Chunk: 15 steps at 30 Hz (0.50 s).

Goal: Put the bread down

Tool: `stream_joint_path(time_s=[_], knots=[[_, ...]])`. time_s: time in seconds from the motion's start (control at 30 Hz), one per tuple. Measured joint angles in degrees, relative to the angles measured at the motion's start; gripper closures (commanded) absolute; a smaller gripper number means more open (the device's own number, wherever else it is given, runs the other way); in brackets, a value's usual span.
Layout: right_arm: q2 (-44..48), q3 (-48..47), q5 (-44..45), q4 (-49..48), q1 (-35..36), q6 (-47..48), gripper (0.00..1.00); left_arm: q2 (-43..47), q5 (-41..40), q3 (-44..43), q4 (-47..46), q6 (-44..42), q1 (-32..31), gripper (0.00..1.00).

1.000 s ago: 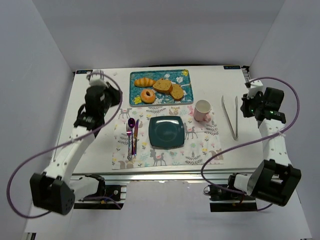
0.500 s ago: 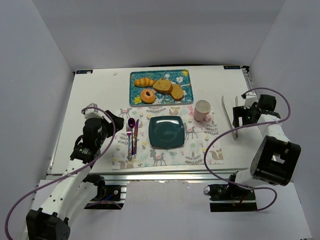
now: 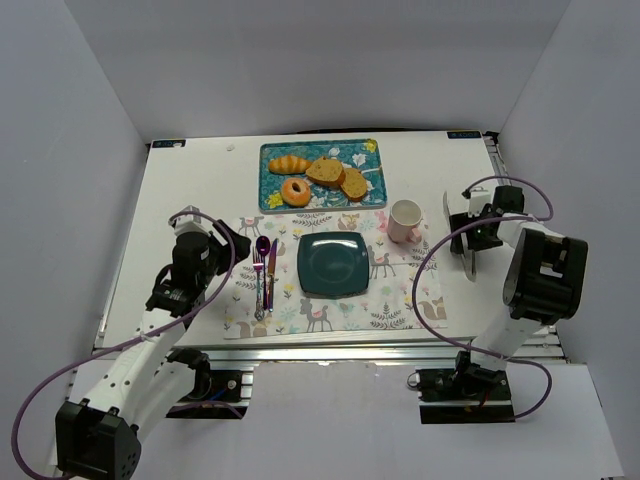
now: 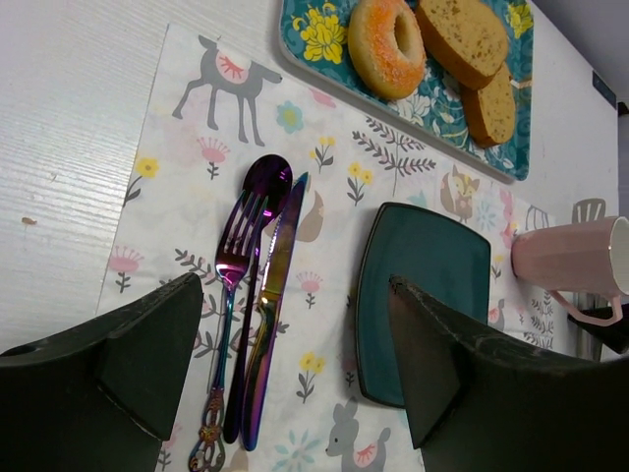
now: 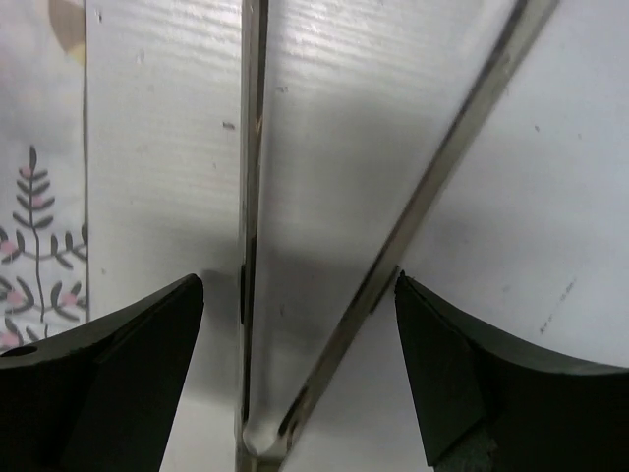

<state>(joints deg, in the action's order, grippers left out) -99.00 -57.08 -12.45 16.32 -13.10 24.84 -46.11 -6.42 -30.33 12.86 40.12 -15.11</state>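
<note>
The bread [image 3: 295, 191] is a golden ring lying on the teal tray [image 3: 268, 150] at the back, and it also shows at the top of the left wrist view as the bread [image 4: 386, 44]. The dark square plate [image 3: 333, 263] sits bare on the placemat. My left gripper [image 3: 225, 243] hovers open over the placemat's left part, with nothing between its fingers [image 4: 147, 344]. My right gripper [image 3: 470, 228] stands open low over the metal tongs [image 3: 469, 266]. Both arms of the tongs [image 5: 249, 197] lie between its fingertips near their joined end.
A croissant [image 3: 290, 164] and bread slices [image 3: 340, 178] share the tray. A fork, spoon and knife [image 3: 264, 275] lie left of the plate. A pink mug [image 3: 405, 220] stands right of the plate, between it and the tongs. White walls enclose the table.
Both arms have folded down from a raised pose. The left gripper came toward the placemat's left part. The right gripper came down over the tongs.
</note>
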Motion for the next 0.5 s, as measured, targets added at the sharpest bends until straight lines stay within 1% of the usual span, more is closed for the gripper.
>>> stream_joint_path(time_s=[0.03, 0.13, 0.17, 0.23, 0.27, 0.33, 0.37, 0.43, 0.5], knots=[[-0.7, -0.4, 0.5, -0.5, 0.6, -0.3, 0.20, 0.0, 0.0, 0.0, -0.3, 0.2, 0.0, 0.15], [-2.4, -1.9, 2.0, -1.9, 1.9, -0.5, 0.36, 0.0, 0.0, 0.0, -1.0, 0.9, 0.0, 0.15], [-2.8, -2.3, 2.0, -1.9, 2.1, -0.7, 0.50, 0.0, 0.0, 0.0, -1.1, 0.9, 0.0, 0.15], [-4.0, -3.8, 1.8, -1.5, 2.2, -0.5, 0.62, 0.0, -0.1, 0.0, -1.0, 0.9, 0.0, 0.15], [-4.4, -4.4, 1.6, -1.3, 2.2, -0.5, 0.73, 0.0, -0.1, 0.0, -0.9, 0.9, 0.0, 0.15], [-5.1, -5.3, 0.9, -0.7, 2.2, -0.1, 0.82, 0.2, -0.3, 0.0, -0.7, 0.9, 0.0, 0.15], [-5.2, -5.5, 0.6, -0.4, 2.2, -0.1, 0.90, 0.4, -0.3, 0.0, -0.6, 0.9, 0.0, 0.15], [-5.1, -5.5, 0.1, 0.3, 2.1, 0.1, 0.92, 0.9, -0.5, 0.0, -0.4, 0.9, 0.0, 0.15], [-4.8, -5.5, -0.6, 1.2, 2.0, 0.3, 0.89, 1.5, -0.6, 0.0, -0.4, 1.0, 0.0, 0.15]])
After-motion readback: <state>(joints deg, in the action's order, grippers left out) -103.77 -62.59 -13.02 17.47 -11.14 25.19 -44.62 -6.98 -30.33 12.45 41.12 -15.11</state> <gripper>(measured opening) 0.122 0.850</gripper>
